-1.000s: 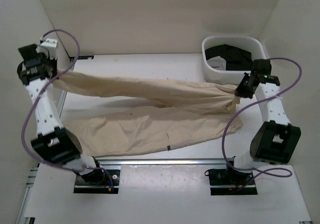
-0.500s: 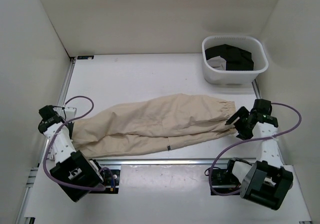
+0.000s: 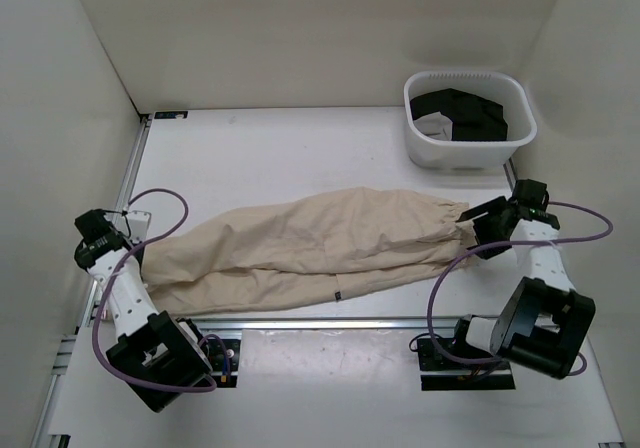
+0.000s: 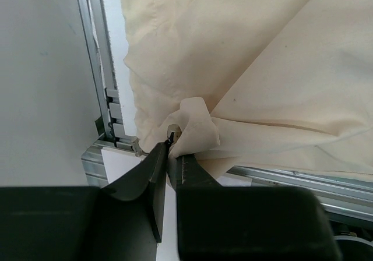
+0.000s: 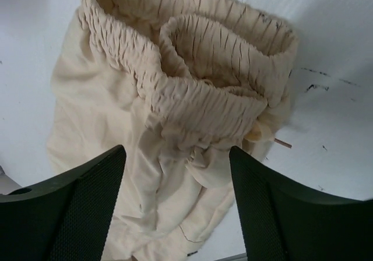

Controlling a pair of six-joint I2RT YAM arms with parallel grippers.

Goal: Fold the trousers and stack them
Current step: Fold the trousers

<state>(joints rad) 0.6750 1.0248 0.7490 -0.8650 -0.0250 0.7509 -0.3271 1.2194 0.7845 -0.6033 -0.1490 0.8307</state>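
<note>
Left gripper (image 4: 173, 150) clenched on a cloth pinch, left end of trousers (image 3: 310, 248). Right gripper (image 5: 175, 151) spread wide, grasping nothing, over their gathered end. Risk: any left tug skews the unanchored fold.

Beige trousers (image 3: 320, 243), white bin (image 3: 466, 156), black garments (image 3: 466, 108)

From above and behind the arms you look down on the whole surface (image 3: 300, 148); your left wrist view looks close past the left hand (image 4: 173, 141) at the trousers (image 4: 262, 69); your right wrist view closely faces their gathered end; all three share them.
</note>
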